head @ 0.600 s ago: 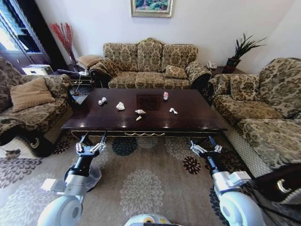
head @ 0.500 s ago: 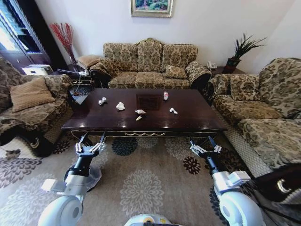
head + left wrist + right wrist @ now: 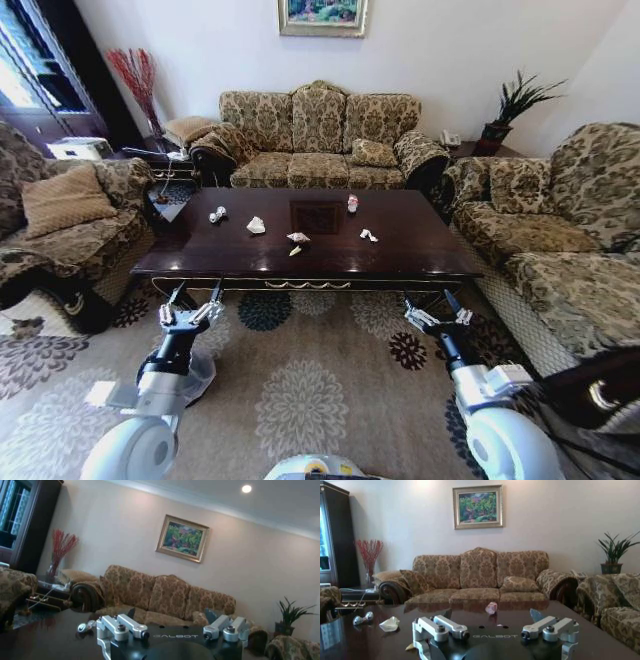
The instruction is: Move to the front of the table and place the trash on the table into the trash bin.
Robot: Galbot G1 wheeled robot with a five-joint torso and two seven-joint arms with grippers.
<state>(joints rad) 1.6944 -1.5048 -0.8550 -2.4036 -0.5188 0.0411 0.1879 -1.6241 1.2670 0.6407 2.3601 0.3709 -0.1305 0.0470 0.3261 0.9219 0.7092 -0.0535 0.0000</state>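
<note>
Lying scattered mid-table (image 3: 420, 250): paper wads (image 3: 256, 225), wrappers (image 3: 368, 235), bottle (image 3: 352, 203) upright toward the table's far edge. Hovering short of the table's near edge: left gripper (image 3: 192, 305), right gripper (image 3: 438, 312), both with jaws spread, empty. Trash sitting ahead of both; wads nearer left, bottle and wrapper nearer right.

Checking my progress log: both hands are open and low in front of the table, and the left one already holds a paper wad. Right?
Not quite. The left hand holds nothing; the head view shows its fingers open and bare. The paper wads lie on the table. The right hand is open too, and both sit low in front of the table.
</note>
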